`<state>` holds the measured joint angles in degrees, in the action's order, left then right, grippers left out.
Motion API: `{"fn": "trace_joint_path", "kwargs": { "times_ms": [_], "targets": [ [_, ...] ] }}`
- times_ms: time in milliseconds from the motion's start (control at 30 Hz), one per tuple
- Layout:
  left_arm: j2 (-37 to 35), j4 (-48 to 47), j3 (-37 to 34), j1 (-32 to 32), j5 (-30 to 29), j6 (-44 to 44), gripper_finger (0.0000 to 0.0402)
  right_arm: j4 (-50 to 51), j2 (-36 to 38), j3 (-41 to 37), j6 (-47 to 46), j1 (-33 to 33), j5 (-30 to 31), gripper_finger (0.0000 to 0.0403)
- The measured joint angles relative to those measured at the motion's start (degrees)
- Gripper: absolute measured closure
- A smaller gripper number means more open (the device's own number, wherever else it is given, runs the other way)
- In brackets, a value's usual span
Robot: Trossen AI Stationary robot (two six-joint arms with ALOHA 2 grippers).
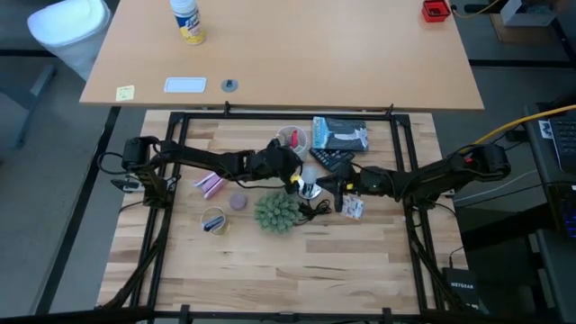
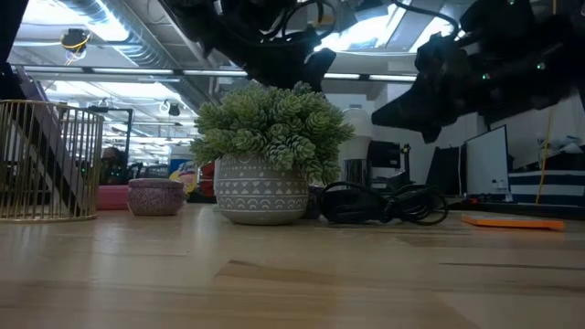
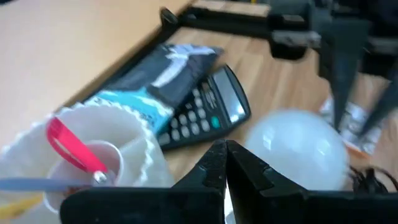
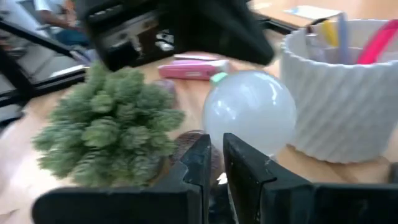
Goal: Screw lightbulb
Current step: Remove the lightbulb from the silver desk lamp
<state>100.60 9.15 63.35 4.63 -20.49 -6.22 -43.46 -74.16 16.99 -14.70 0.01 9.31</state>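
Note:
The white lightbulb (image 4: 249, 112) stands upright in the shiny silver socket dish (image 1: 310, 190) at the table's middle; it also shows in the left wrist view (image 3: 298, 149) and, behind the plant, in the low view (image 2: 358, 123). My left gripper (image 3: 225, 158) is shut and sits just left of and above the bulb (image 1: 297, 178). My right gripper (image 4: 216, 163) comes in from the right up beside the bulb, its fingers almost together. The dish's black cord (image 2: 384, 203) lies coiled on the table. My left gripper: I cannot tell whether its shut fingertips touch the bulb's side. My right gripper is well above the socket dish, a bright sliver between the two fingers. The fingers come level from the table's right. The dish rests on the table with the bulb upright in it.
A green spiky plant in a grey pot (image 1: 274, 211) stands close in front of the socket. A white ribbed cup with pens (image 3: 106, 155), a calculator (image 3: 208, 112) and a dark packet (image 1: 340, 133) lie behind. A gold wire holder (image 1: 214, 220) and pink things (image 1: 210, 184) are at the left.

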Motion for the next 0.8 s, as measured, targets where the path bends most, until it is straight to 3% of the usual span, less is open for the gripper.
{"fn": "trace_joint_path", "kwargs": {
  "times_ms": [800],
  "targets": [
    [-0.09,-1.67,0.04,-6.47,2.68,0.02,0.04,0.34,-0.32,-0.04,0.03,-0.07,13.99,0.0353]
  ]
}}
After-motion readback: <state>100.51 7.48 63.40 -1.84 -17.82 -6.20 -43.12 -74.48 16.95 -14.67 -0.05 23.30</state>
